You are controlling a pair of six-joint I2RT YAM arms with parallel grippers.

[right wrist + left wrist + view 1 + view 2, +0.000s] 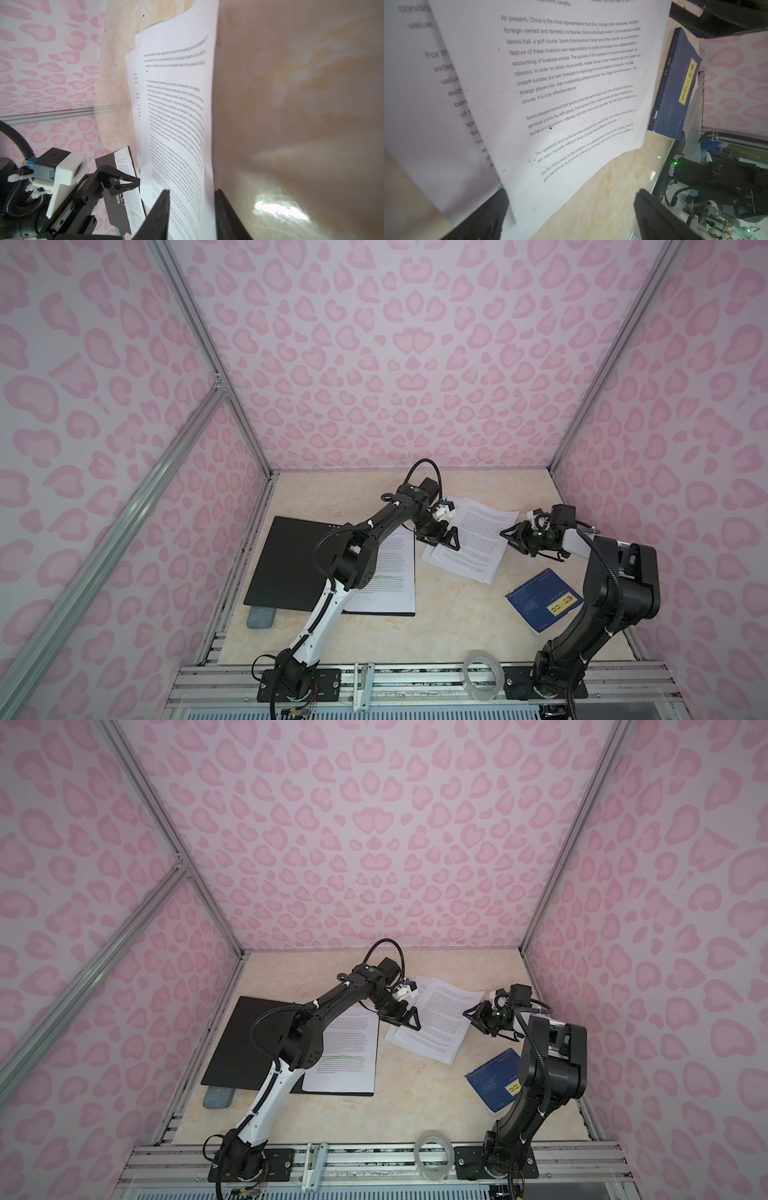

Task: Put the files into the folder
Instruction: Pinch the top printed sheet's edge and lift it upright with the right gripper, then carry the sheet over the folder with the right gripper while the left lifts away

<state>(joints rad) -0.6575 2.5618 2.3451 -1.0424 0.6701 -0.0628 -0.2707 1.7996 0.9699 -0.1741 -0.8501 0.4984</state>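
Observation:
The folder [286, 564] lies open at the left, black inside up. One printed sheet of the files [395, 572], with green marks, rests on its right half. Two more sheets [478, 539] overlap on the table behind the middle, seen in both top views. My left gripper [440, 541] stands wide open at their left edge, and in the left wrist view a sheet corner [550, 187] lies between its fingers. My right gripper [508, 538] is at their right edge. Its jaws straddle the top sheet's [187, 145] raised edge with a gap left.
A dark blue booklet [542, 599] with a yellow label lies at the right, by the right arm. A clear tape roll [482, 672] stands on the front rail. A grey-blue pad [262, 617] sticks out under the folder's near-left corner. Pink-patterned walls close in three sides.

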